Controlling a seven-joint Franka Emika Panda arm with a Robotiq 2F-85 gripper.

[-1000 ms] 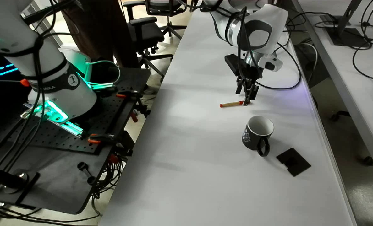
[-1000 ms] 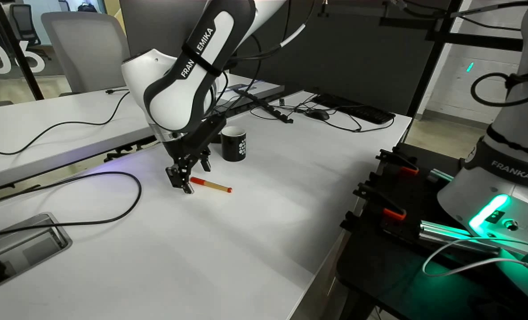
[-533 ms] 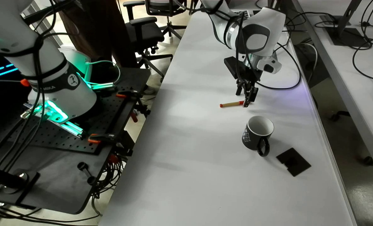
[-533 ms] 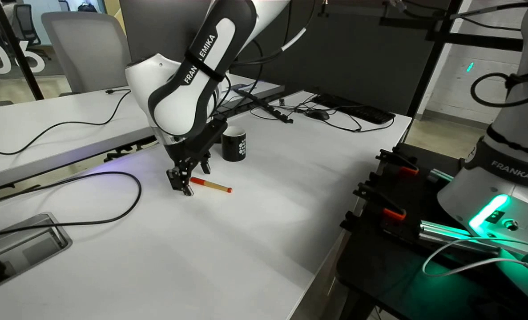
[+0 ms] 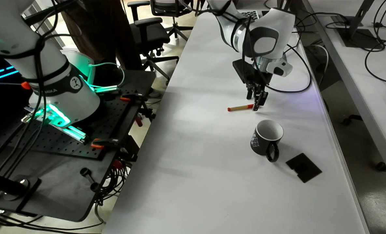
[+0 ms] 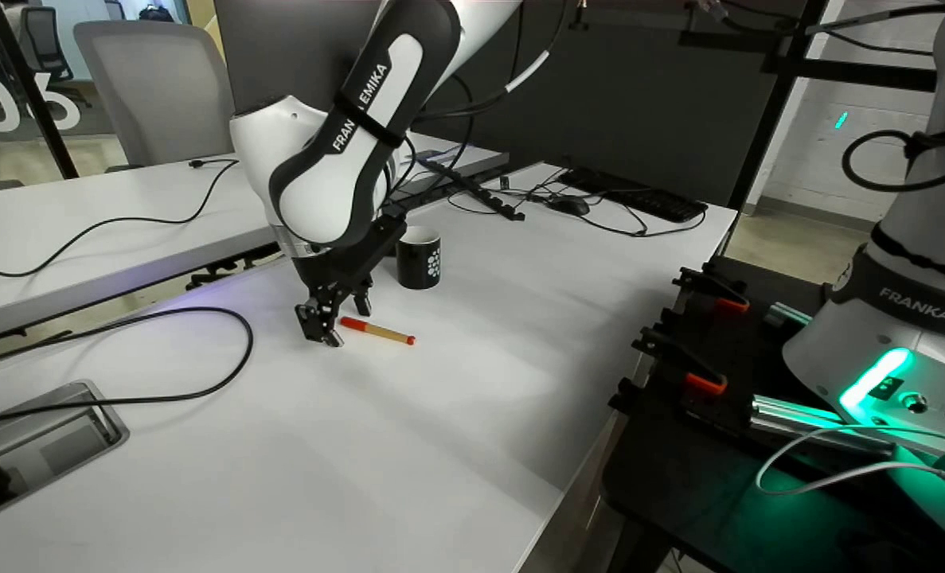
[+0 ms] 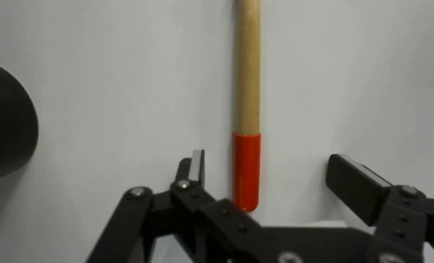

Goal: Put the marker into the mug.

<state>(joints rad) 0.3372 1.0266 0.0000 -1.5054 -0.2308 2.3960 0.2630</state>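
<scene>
While one tool (image 7: pixel 267 160) holds two fingers (image 7: pixel 353 186) wide astride one marker (image 7: pixel 248 106), one mug (image 5: pixel 264 141) stands upright nearby.

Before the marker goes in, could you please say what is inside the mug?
In an exterior view, the mug's inside shows only white; the marker lies on the table. The near wall hides at least part of the bottom.

A green strip (image 6: pixel 876 378) lights the robot base (image 6: pixel 914 342); I note soft shadows and purple tint on the table (image 5: pixel 209 185).
</scene>
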